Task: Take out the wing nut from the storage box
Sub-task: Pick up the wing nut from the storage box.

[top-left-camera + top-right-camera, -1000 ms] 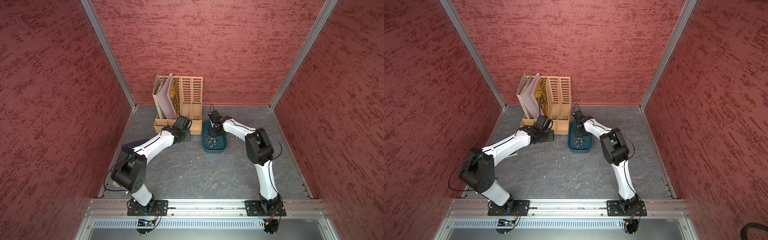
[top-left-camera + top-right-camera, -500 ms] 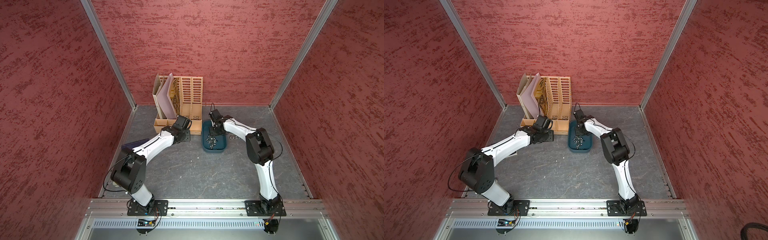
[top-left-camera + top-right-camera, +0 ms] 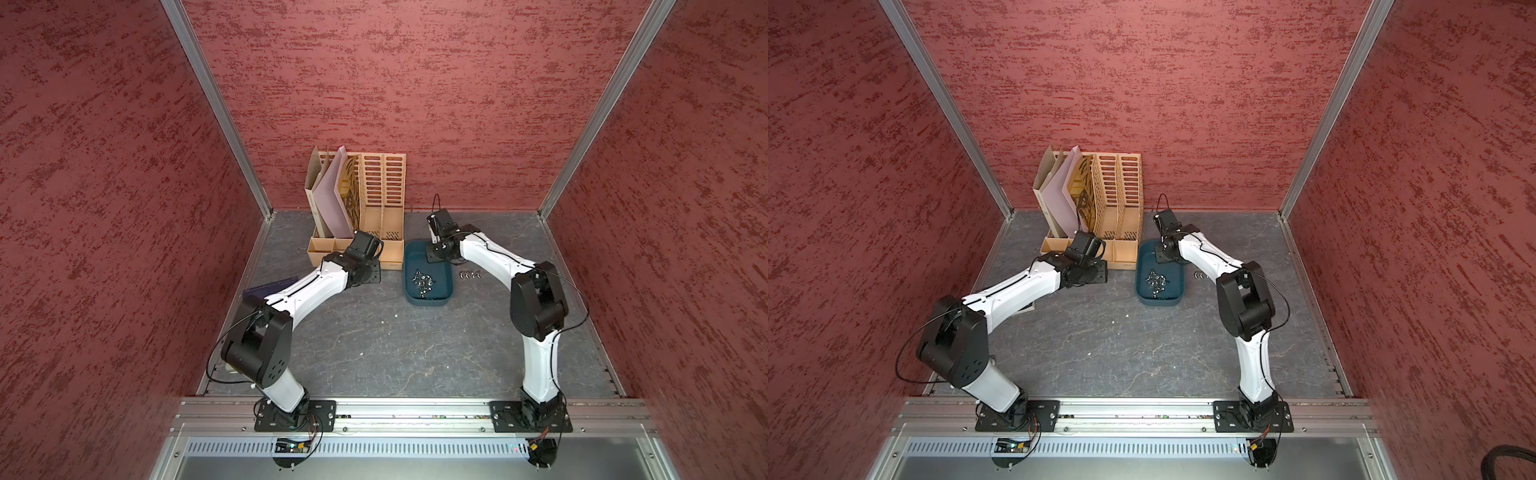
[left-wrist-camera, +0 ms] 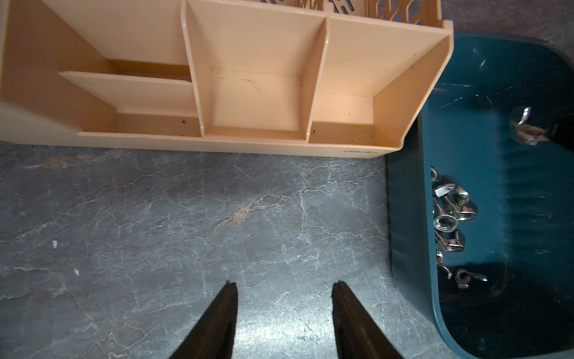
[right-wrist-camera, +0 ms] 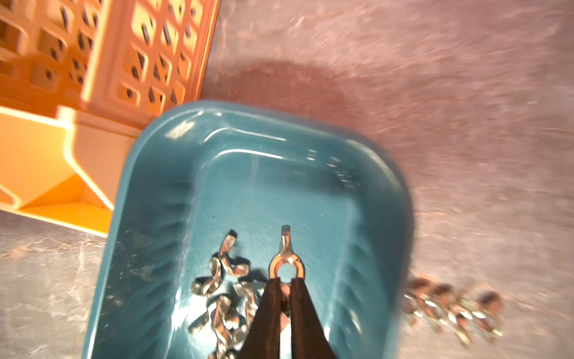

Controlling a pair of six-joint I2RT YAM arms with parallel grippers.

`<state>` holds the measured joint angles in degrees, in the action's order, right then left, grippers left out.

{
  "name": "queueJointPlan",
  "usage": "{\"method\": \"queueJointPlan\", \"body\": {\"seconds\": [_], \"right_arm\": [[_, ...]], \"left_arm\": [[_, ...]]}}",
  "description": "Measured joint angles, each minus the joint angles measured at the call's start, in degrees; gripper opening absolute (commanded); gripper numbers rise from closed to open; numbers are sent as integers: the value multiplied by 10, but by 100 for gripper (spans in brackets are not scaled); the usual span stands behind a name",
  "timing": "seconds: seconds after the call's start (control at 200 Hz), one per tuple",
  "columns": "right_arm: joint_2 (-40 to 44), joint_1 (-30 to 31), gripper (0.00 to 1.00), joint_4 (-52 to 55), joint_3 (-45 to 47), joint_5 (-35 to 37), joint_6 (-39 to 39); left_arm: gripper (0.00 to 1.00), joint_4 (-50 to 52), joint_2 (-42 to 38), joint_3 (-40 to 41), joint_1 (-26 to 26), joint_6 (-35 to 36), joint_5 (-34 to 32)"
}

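The storage box (image 3: 428, 302) is a shallow teal tray on the grey floor, seen in both top views (image 3: 1158, 302). A pile of silver wing nuts (image 5: 223, 298) lies inside it (image 3: 423, 280). My right gripper (image 5: 285, 281) hangs over the box's far half, shut on one wing nut (image 5: 285, 264). The nut's ring and one wing stick out past the tips, clear of the pile. The left wrist view also shows this wing nut (image 4: 526, 130) above the box floor. My left gripper (image 4: 284, 284) stands open over bare floor, left of the box (image 4: 403, 217), holding nothing.
A tall beige slotted file organiser (image 3: 374, 208) with sheets in it stands against the back wall, touching the box's far left corner. Several wing nuts (image 3: 469, 274) lie in a row on the floor just right of the box (image 5: 453, 307). A dark blue flat thing (image 3: 270, 286) lies under the left arm.
In the top views the right wrist has shifted only slightly over the box. The left arm has not moved.
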<state>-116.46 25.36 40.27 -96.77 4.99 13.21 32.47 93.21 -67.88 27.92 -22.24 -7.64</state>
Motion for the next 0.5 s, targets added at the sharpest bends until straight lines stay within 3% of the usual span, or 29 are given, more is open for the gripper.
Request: {"method": "queueJointPlan", "body": {"seconds": [0.496], "right_arm": [[136,-66,6,2,85,16,-9]], "left_arm": [[53,0,2,-22,1,0,1]]}}
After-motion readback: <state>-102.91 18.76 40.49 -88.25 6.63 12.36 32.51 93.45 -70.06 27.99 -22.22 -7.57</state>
